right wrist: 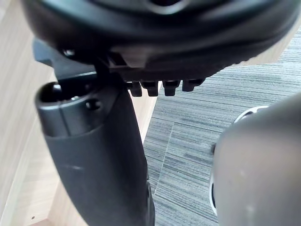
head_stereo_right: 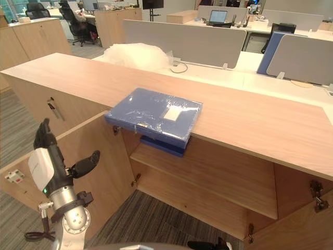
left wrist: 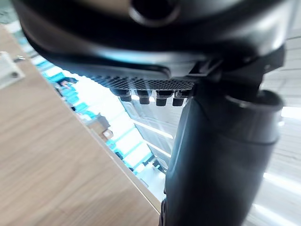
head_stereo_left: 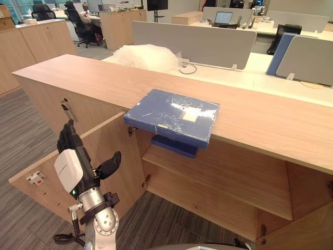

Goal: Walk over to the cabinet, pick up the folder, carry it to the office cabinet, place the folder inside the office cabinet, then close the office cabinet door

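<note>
Looking down from the head, we see the folder (head_stereo_left: 173, 115) lying flat on the cabinet (head_stereo_left: 270, 122) top, at its front edge. The blue, plastic-wrapped cover juts a little past that edge, over the open compartment. No hand touches it. Just below it, a second blue item (head_stereo_left: 174, 146) sits at the left end of the shelf (head_stereo_left: 218, 177) inside the cabinet, partly hidden by the top. The left door (head_stereo_left: 112, 151) stands swung out towards us, with a small white fitting near the top outer corner of its inner face. Part of the right door (head_stereo_left: 307, 229) shows at the lower right corner. Our left hand (head_stereo_left: 70, 161) is raised in front of the left door's inner face, wide open and empty, with its fingers pointing forward and slightly up and its thumb spread towards the compartment. We cannot tell whether it touches the wood. Our right hand (right wrist: 103, 155) shows in its own wrist view over grey carpet (right wrist: 197, 155), next to a wooden panel. Its thumb reaches out, and its fingers are spread wide open. At the back edge of the cabinet top lies a heap of clear plastic wrap (head_stereo_left: 145, 56), well apart from the folder. Behind it stand grey desk dividers (head_stereo_left: 197, 44), and farther off a laptop (head_stereo_left: 223, 18).
</note>
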### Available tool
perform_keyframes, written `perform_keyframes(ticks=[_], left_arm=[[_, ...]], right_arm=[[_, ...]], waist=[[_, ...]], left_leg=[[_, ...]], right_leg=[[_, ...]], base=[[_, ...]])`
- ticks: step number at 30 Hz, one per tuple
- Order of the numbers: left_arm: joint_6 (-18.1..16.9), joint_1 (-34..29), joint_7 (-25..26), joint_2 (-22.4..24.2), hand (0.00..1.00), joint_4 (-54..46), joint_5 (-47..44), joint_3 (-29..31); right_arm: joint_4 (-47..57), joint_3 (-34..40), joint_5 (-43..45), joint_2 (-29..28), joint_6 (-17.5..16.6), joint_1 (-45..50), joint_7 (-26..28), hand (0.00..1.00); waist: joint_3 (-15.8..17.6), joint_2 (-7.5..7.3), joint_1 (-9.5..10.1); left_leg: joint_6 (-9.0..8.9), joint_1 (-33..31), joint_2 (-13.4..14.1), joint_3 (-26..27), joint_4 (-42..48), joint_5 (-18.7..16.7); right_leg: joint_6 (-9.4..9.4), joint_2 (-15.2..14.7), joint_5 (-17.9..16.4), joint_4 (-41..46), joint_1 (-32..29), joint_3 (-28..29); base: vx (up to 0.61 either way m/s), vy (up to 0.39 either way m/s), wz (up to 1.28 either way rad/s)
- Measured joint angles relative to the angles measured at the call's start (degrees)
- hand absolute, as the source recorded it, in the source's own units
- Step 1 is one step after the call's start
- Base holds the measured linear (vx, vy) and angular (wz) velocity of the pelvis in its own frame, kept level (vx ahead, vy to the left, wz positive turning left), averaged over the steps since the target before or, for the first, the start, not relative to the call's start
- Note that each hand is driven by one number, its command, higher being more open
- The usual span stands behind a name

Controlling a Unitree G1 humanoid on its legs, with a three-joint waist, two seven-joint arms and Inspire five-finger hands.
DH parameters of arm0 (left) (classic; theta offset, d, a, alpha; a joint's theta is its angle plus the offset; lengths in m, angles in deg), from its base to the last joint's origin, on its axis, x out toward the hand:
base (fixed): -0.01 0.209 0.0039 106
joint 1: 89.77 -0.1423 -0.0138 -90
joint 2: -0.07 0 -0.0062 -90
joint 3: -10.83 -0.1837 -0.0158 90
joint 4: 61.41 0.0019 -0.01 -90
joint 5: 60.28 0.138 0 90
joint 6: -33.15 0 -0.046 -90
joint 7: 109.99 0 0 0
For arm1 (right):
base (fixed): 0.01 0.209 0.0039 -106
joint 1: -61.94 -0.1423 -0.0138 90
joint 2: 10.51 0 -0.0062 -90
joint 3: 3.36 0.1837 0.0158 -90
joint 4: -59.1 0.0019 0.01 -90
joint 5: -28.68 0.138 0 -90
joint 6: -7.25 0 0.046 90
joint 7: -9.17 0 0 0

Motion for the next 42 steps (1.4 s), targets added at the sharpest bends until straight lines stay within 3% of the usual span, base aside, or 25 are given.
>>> perform_keyframes(ticks=[6, 17, 26, 42], left_arm=[[-1.0, 0.0, -4.5, -7.6, 1.00, 0.8, 3.0, 0.1], [-2.3, 0.9, -8.7, -14.5, 1.00, 4.3, 6.1, 0.1], [-2.5, 7.0, -8.7, -16.5, 1.00, 6.2, 7.4, -0.5], [-2.5, 12.8, -9.6, -19.4, 1.00, 16.1, 8.9, -7.2]], right_arm=[[0.1, 1.4, -0.7, 0.7, -0.2, -0.5, 0.9, 1.00], [0.4, 2.5, -3.7, 0.9, -0.2, -1.1, 2.4, 1.00], [0.5, 2.7, -4.1, 1.7, -0.1, -1.5, 2.8, 1.00], [0.7, 6.7, -3.8, 1.6, 0.1, -1.7, 2.7, 1.00]], waist=[[0.3, 0.89, -1.05], [0.5, 1.79, -1.66], [0.8, 3.37, -2.50], [0.7, 3.52, -4.47]], left_leg=[[-0.10, 1.2, 0.5, 0.9, -0.7, -0.1], [0.33, 2.0, 0.9, 3.3, -0.9, -0.8], [0.63, 2.8, 0.8, 4.9, -0.9, -1.1], [0.82, 4.0, 0.8, 8.4, -0.9, -1.5]], right_leg=[[-0.56, 0.8, 0.5, -0.9, 0.5, 0.9], [-1.05, 2.0, 2.8, -4.4, 1.3, 3.3], [-0.83, 2.4, 4.8, -7.1, 2.6, 4.9], [-0.79, 3.0, 7.3, -10.1, 3.0, 8.3]], base=[[-0.01, -0.020, -0.09], [0.03, 0.010, -0.11], [-0.02, 0.018, -0.08], [0.01, 0.025, -0.12]])
